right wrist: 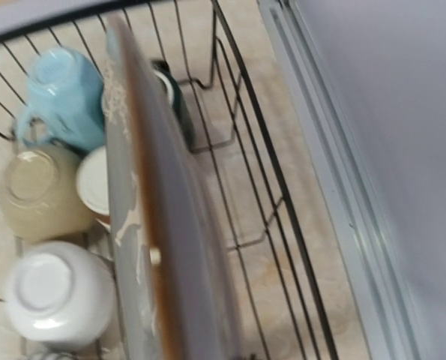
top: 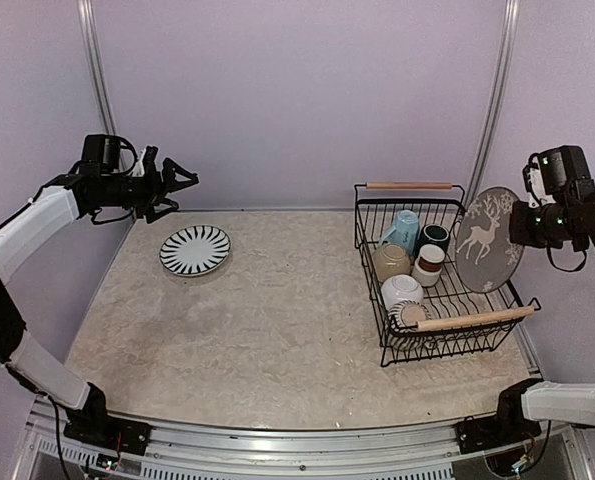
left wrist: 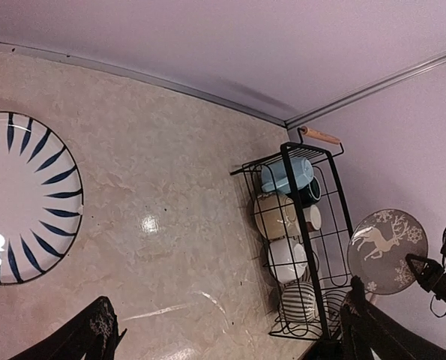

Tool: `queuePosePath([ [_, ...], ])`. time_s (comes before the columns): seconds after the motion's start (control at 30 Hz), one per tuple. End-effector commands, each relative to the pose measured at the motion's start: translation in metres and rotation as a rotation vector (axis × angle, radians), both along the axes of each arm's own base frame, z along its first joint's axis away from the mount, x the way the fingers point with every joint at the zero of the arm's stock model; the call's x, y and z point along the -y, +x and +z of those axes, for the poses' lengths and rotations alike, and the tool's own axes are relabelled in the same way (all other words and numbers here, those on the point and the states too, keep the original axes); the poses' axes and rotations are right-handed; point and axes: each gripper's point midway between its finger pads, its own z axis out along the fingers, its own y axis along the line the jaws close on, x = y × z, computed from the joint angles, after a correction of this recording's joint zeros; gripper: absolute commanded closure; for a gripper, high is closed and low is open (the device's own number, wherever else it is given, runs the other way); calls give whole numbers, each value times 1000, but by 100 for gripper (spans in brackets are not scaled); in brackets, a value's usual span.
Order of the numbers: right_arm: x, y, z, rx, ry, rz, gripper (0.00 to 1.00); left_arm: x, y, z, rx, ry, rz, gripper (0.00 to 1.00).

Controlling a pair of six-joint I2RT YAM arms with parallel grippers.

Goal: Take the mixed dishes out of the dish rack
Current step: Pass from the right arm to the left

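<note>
The black wire dish rack point(top: 447, 345) stands at the right of the table. In it are a light blue mug point(top: 404, 230), a dark green mug point(top: 435, 237), a brown-white cup point(top: 429, 264), a tan cup point(top: 391, 262), a white bowl point(top: 401, 290) and a striped grey mug point(top: 410, 315). My right gripper point(top: 525, 226) is shut on the rim of the dark deer-pattern plate point(top: 489, 240), held upright over the rack's right side. The right wrist view shows the deer plate point(right wrist: 155, 225) edge-on. The black-and-white striped plate point(top: 195, 250) lies flat at the back left. My left gripper point(top: 182, 185) hovers open above it, holding nothing.
The back wall runs close behind the rack and the striped plate. The right wall point(right wrist: 372, 112) and its metal rail lie just beyond the rack's right side. The rack has two wooden handles, one far point(top: 409, 185) and one near point(top: 474, 320).
</note>
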Motion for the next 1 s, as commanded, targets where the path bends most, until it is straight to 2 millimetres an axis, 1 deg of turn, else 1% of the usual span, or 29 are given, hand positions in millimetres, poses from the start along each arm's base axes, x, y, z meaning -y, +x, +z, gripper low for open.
queuePosePath([
  [0.0,-6,3,63,272,135,-8,100,6,0,-1,7,2,-30,1],
  [0.1,-13,2,73,350,203,14,100,12,-3,1,8,-8,-55,1],
  [0.17,-21,6,81,392,253,42,100,17,-5,0,12,-9,-75,1],
  [0.27,-36,13,88,430,330,99,100,27,-7,-1,-4,-23,-112,1],
  [0.37,-56,19,90,472,441,175,100,37,-10,-3,-21,-57,-161,1],
  [0.43,-74,24,91,490,530,245,100,46,-13,-4,-26,-69,-194,1],
  [0.5,-91,30,88,493,610,313,100,55,-16,-5,-35,-83,-232,1],
  [0.57,-102,38,80,481,667,355,100,67,-23,-4,-40,-107,-283,1],
  [0.63,-115,46,73,466,724,398,100,83,-34,-2,-31,-136,-353,1],
  [0.7,-128,52,72,461,774,451,100,97,-45,1,-17,-148,-412,1],
  [0.83,-149,60,67,465,844,501,100,124,-66,1,-19,-158,-507,1],
  [0.87,-157,61,61,441,859,511,100,129,-70,0,-17,-157,-527,1],
  [0.9,-164,63,63,449,869,530,100,135,-75,-1,-16,-156,-548,1],
  [0.97,-182,66,57,428,879,562,100,145,-82,-4,-27,-156,-581,1],
])
